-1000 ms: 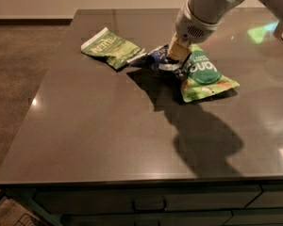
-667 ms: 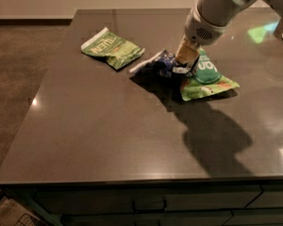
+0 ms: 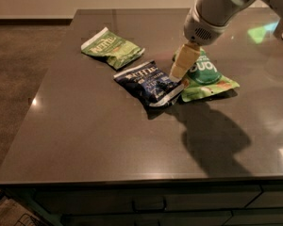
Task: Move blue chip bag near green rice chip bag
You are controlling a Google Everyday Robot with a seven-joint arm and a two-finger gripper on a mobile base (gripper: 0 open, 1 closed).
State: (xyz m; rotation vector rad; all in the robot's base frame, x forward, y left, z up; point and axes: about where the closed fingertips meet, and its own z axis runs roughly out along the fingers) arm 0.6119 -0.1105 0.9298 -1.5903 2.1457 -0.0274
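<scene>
The blue chip bag (image 3: 148, 84), navy with white "Kettle" lettering, lies flat on the dark countertop (image 3: 108, 135). Its right corner touches the green rice chip bag (image 3: 205, 75), which lies just to its right. My gripper (image 3: 179, 69), with cream fingers (image 3: 185, 58), hangs over the gap between the two bags, just above the blue bag's right edge. It is open and holds nothing. The arm hides part of the green bag's top.
An olive-green Kettle bag (image 3: 112, 47) lies to the back left of the blue bag. The counter's front edge (image 3: 141, 181) has drawers below it. The floor lies beyond the left edge. My arm's shadow falls on the counter at front right.
The gripper held the blue bag beside the green rice chip bag, then let it go. The blue bag now lies flat, no longer bunched in the fingers.
</scene>
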